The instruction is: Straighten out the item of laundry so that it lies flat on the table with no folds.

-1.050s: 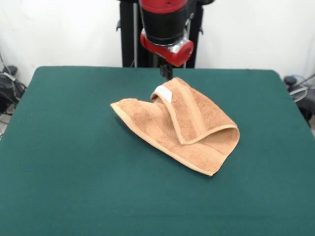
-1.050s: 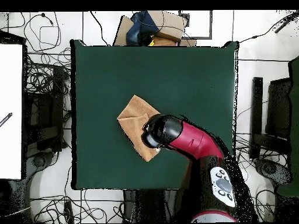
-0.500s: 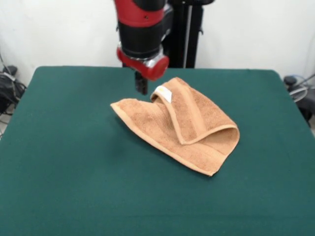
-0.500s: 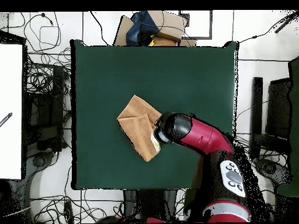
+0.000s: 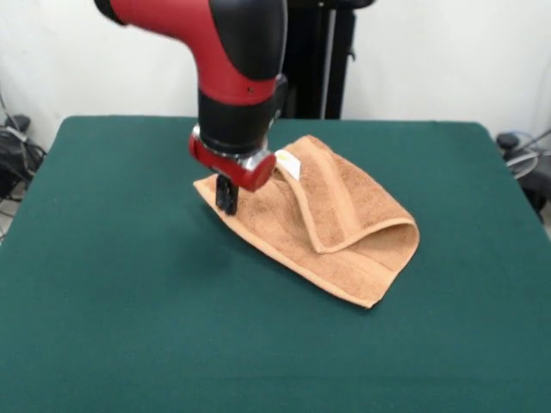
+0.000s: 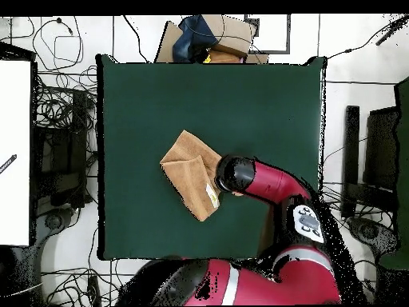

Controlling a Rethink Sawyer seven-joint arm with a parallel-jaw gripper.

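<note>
The item of laundry (image 5: 344,211), an orange-brown towel, lies folded near the middle of the table (image 5: 103,301). One flap is doubled over along a diagonal, and a white label (image 5: 287,163) shows at its far corner. My gripper (image 5: 226,200) hangs low over the towel's left corner, at or just above the cloth. In the overhead view the towel (image 6: 190,172) lies left of centre on the table (image 6: 160,96). The red arm's head (image 6: 236,174) sits at the towel's right edge and hides the gripper.
Green cloth surrounds the towel on all sides. Off the table, the overhead view shows tangled cables (image 6: 56,112), a cardboard box (image 6: 228,36) past the top edge and a white panel (image 6: 14,152) at the left.
The arm has swung from the towel's far corner to its left corner in the front view and come down lower. The towel has not moved.
</note>
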